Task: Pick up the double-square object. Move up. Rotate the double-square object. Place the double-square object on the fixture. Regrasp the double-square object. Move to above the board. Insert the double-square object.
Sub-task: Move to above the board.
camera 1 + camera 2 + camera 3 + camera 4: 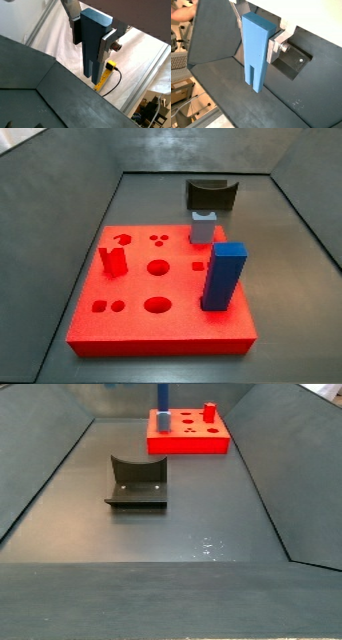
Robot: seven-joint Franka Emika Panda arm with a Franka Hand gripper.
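Observation:
In both wrist views my gripper point(91, 37) point(258, 43) is shut on the double-square object point(92, 56) point(254, 57). It is a slim blue bar whose free end is split into two prongs, and it hangs well above the dark floor. One silver finger point(275, 46) presses its side. The other finger is hidden behind the bar in that wrist view. The fixture point(210, 195) point(136, 481) stands bare on the floor. The red board point(134, 333) point(187, 444) lies beyond it. No gripper appears in either side view, but the bar's prong tips show at the top edge of one.
On the board stand a tall dark blue block point(225, 276) point(163, 394), a short pale grey peg point(202, 228) point(162, 422) and a red peg point(114, 260) point(209, 411). Sloping dark walls enclose the floor. A yellow device with a cable point(107, 75) lies outside the walls.

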